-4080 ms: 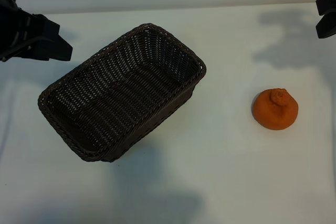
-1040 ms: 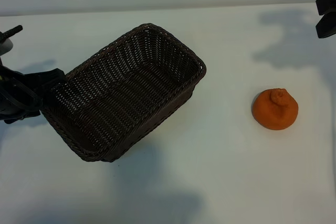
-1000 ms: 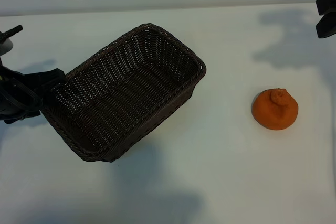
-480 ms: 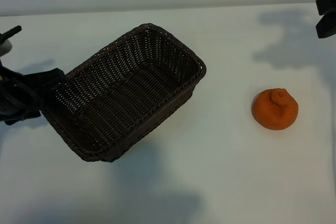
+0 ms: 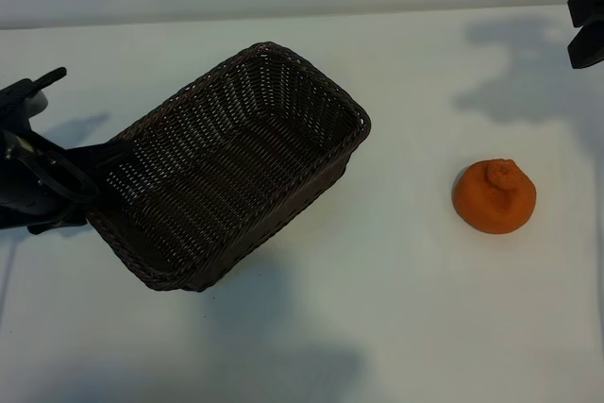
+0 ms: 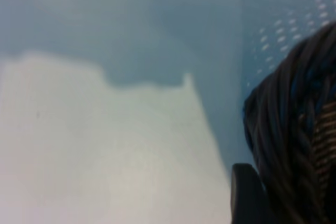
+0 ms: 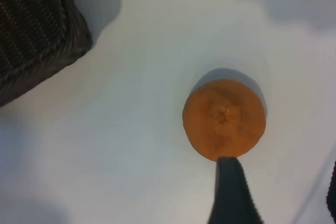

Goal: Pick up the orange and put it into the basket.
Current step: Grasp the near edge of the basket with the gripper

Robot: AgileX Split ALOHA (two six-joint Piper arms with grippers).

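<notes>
**Left pincer drops to the basket's end; orange untouched**

Since a second ago my left pincer (image 5: 94, 162) has sunk lower and edged in toward the near-left end of the wicker basket (image 5: 311, 77). Its dark fingers now sit right at the braided rim there. In my left wrist view the woven rim (image 6: 294, 129) fills one side, with one of my fingertips (image 6: 247, 195) just beside it. The jaws stand partly apart. I cannot tell whether they touch the weave or merely flank it.

The basket has kept its place, lying at a slant on the white desk (image 5: 377, 309), its far corner toward the middle of the surface.

The orange (image 5: 494, 196) rests on the desk well apart from the basket, off to the right side, knobby bump upward. It has not shifted.

My right pincer (image 5: 587, 25) hangs at the upper right edge of the exterior view, above and beyond the orange. It is released and grips nothing. From my right wrist view the orange (image 7: 224, 119) lies just past one fingertip (image 7: 231, 192), clear of it, with a corner of the basket (image 7: 37, 35) off to the side.
</notes>
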